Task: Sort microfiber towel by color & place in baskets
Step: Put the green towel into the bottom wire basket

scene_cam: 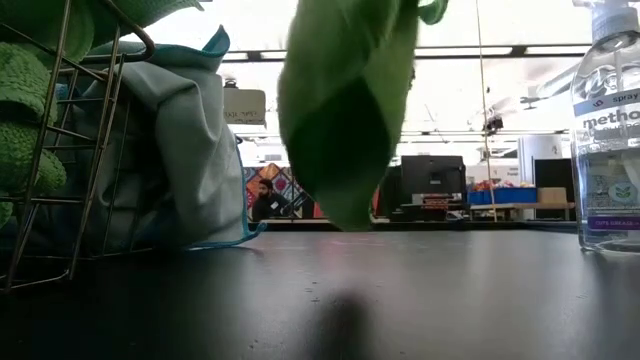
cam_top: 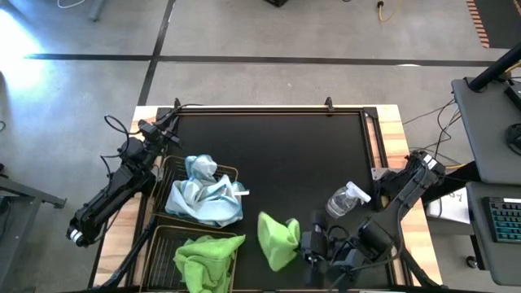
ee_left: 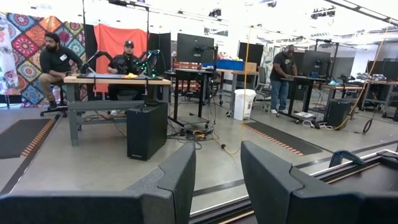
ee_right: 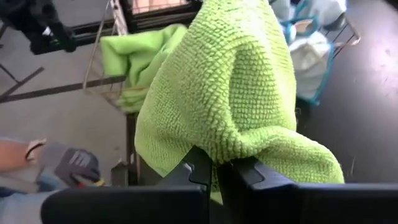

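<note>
A: The right gripper (ee_right: 214,171) has its jaws pinched on a lime green microfiber towel (cam_top: 278,238), and the low view shows that cloth hanging clear of the black tabletop (cam_top: 277,155), a shadow under it.

B: So we're mid-carry, I'd say. Where's it headed?

A: Look down from above: two wire-mesh baskets sit one behind the other beside the left arm. The near basket (cam_top: 160,242) already holds a green towel (cam_top: 205,259); the far basket (cam_top: 168,165) holds the pale blue-white towels (cam_top: 203,195). By my reading, the lifted cloth belongs in the near one.

B: And the next move?

A: Swing it across over the near basket's rim, high enough that the drooping tail clears the wire, then spread the jaws.

B: The left gripper (ee_left: 217,180)?

A: Parked off the tabletop's edge beside the baskets, jaws spread with nothing between them; its wrist view only looks out at the room, where people sit at benches.

B: Anything one camera catches alone?

A: The right wrist view shows the pinch itself. The low view reads the spray bottle (scene_cam: 609,130), standing well apart from the baskets.
</note>
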You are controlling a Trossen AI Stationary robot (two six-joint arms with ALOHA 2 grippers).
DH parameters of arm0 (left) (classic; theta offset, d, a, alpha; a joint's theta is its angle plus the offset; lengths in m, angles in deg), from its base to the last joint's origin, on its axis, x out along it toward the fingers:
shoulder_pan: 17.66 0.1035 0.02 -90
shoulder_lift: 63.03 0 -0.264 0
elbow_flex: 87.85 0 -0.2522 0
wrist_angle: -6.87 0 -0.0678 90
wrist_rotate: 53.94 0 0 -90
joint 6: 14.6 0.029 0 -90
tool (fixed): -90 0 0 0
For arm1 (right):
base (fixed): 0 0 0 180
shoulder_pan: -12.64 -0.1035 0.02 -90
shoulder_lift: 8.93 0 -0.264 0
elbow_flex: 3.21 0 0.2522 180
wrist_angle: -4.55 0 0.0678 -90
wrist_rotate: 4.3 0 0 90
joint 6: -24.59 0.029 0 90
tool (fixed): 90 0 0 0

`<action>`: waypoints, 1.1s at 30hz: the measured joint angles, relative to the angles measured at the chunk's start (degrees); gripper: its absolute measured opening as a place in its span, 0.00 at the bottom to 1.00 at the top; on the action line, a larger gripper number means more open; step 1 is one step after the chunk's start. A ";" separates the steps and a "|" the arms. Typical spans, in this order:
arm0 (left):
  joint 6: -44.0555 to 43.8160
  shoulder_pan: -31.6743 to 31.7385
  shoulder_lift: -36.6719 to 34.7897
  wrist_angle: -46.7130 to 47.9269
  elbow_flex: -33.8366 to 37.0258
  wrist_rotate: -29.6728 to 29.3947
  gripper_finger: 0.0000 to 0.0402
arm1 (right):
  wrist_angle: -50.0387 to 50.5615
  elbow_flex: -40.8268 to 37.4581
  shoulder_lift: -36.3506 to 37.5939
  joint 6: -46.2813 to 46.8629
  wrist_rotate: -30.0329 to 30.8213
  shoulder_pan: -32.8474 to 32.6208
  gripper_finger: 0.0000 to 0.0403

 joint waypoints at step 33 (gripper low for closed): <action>0.00 0.01 0.00 0.03 0.00 -0.01 0.28 | -47.79 1.91 -8.82 -22.28 -34.35 20.70 0.03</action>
